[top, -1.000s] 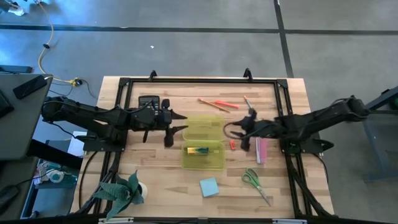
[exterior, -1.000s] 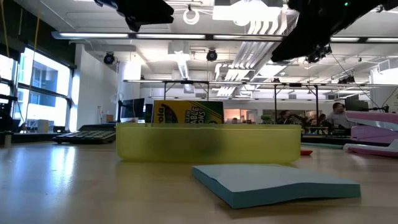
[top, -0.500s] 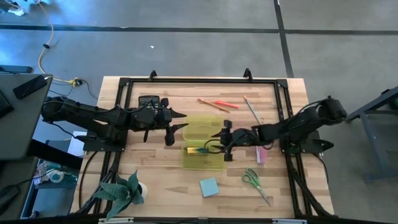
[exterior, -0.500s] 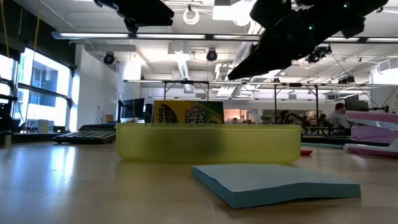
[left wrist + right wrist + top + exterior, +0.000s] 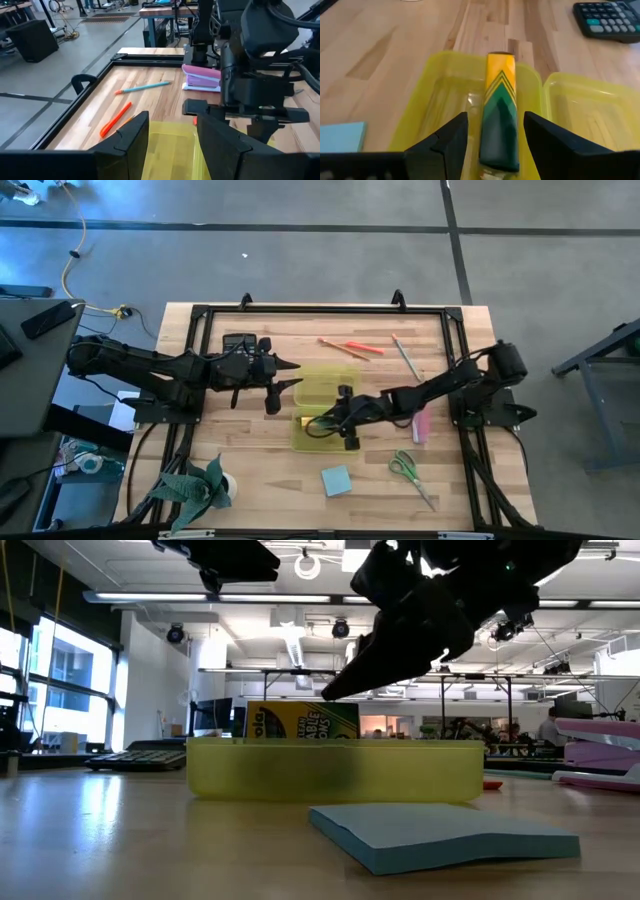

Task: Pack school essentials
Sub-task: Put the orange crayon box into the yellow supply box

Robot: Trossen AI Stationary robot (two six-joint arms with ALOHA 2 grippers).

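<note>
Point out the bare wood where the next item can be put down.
Free: the strip between the plant and the sticky-note pad, and the corner in front of the left arm, below the calculator. Crowded: around the yellow case, where the right hand hovers over the crayon box, and near the stapler and scissors.

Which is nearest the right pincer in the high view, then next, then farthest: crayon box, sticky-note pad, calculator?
Measured from the right pincer:
1. Crayon box: right at the pincer, inside the yellow case.
2. Sticky-note pad: on the table's near edge side, below the case.
3. Calculator: far corner, by the left arm.
</note>
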